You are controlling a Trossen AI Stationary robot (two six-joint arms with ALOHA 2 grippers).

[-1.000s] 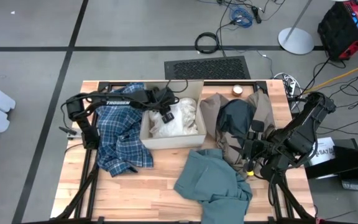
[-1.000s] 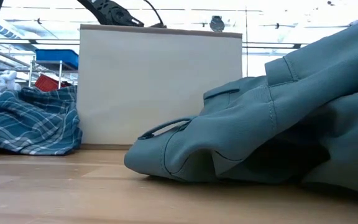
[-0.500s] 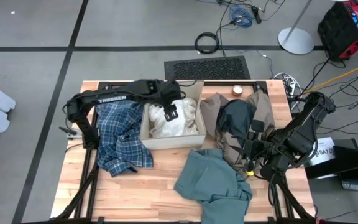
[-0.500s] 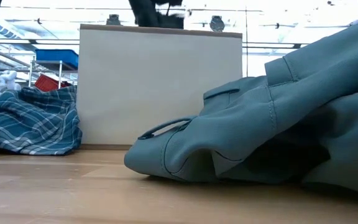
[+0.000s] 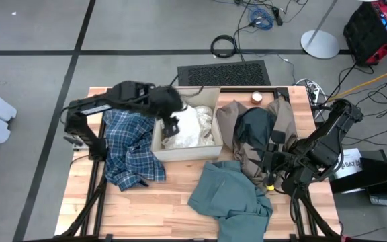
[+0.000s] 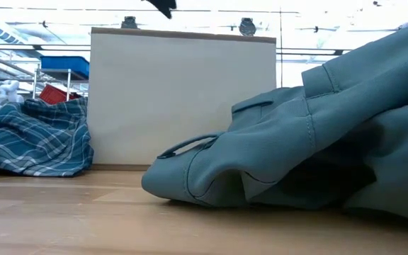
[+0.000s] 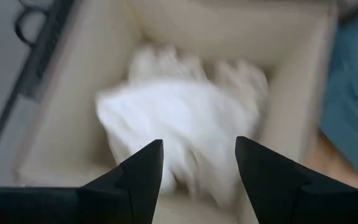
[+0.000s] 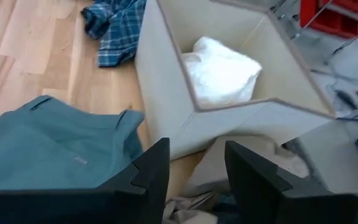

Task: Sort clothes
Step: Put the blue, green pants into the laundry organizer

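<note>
Left arm: one, reached from the table's left edge over the box.
Left gripper (image 5: 172,126): held above the box's left wall; its fingers (image 7: 143,172) are seen spread apart with nothing between them.
Plaid shirt (image 5: 130,151): one, blue-white, crumpled on the table (image 5: 166,202) just left of the box.
Box (image 5: 180,154): one, open-topped, stood at the middle of the table.
White pieces (image 5: 195,124): bundled inside the box; their number cannot be told.
Teal-green piece (image 5: 230,195): one, spread at the front, right of the box.
Taupe-brown piece (image 5: 230,115): one, laid right of the box.
Dark piece (image 5: 255,131): one, piled on the taupe-brown piece.
Right gripper (image 5: 272,165): held over the front of the taupe-brown piece; fingers (image 8: 151,171) parted, empty.
</note>
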